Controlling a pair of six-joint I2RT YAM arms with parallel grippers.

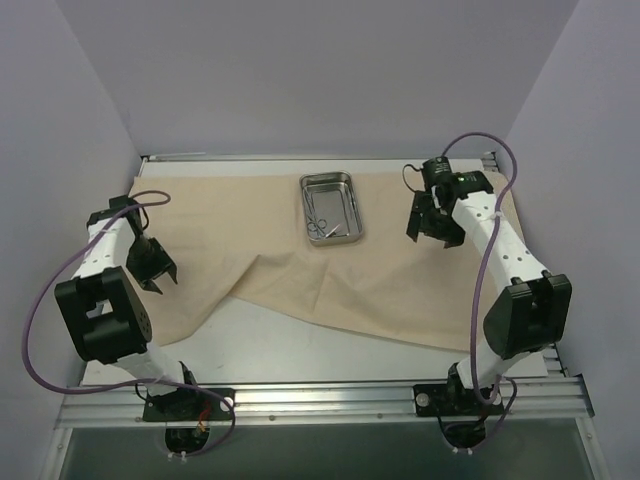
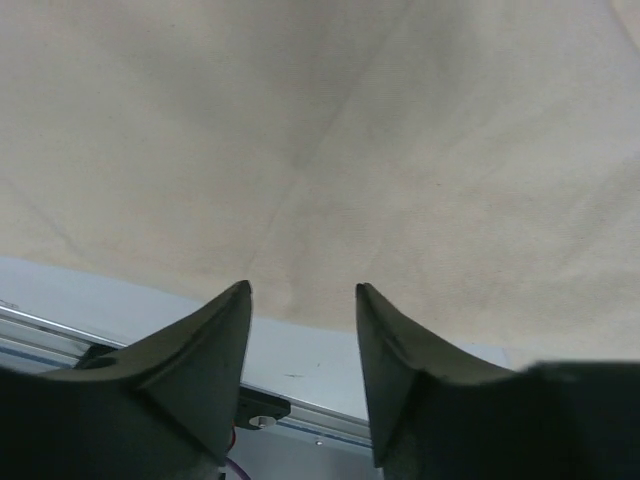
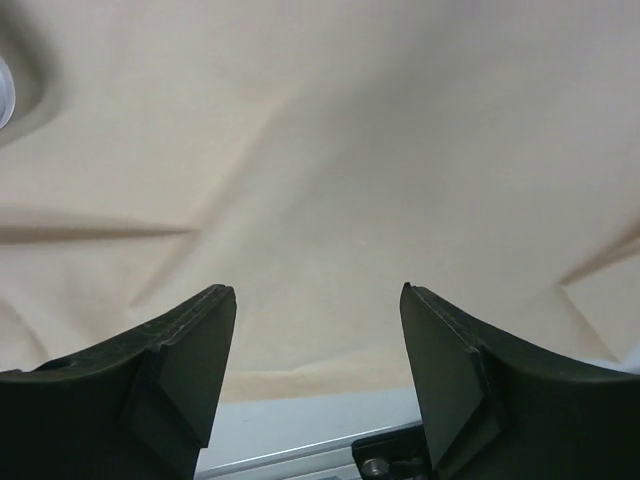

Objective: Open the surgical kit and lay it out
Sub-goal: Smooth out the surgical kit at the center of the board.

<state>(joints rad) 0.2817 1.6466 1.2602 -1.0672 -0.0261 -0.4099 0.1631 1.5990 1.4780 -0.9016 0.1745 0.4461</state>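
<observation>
The beige cloth wrap [image 1: 250,255] lies spread over the white table, its near edge creased and pulled back in the middle. A small shiny steel tray [image 1: 331,208] sits on it at the back centre with thin metal instruments [image 1: 320,224] inside. My left gripper [image 1: 158,268] is open and empty above the cloth's left part; the left wrist view shows cloth [image 2: 330,150] below its fingers. My right gripper [image 1: 430,228] is open and empty above the cloth's right part; the right wrist view shows cloth [image 3: 330,170] and its edge.
The white table top [image 1: 290,350] shows bare in front of the cloth. An aluminium rail [image 1: 330,400] runs along the near edge with both arm bases on it. Purple cables loop off both arms. Grey walls close in the left, right and back.
</observation>
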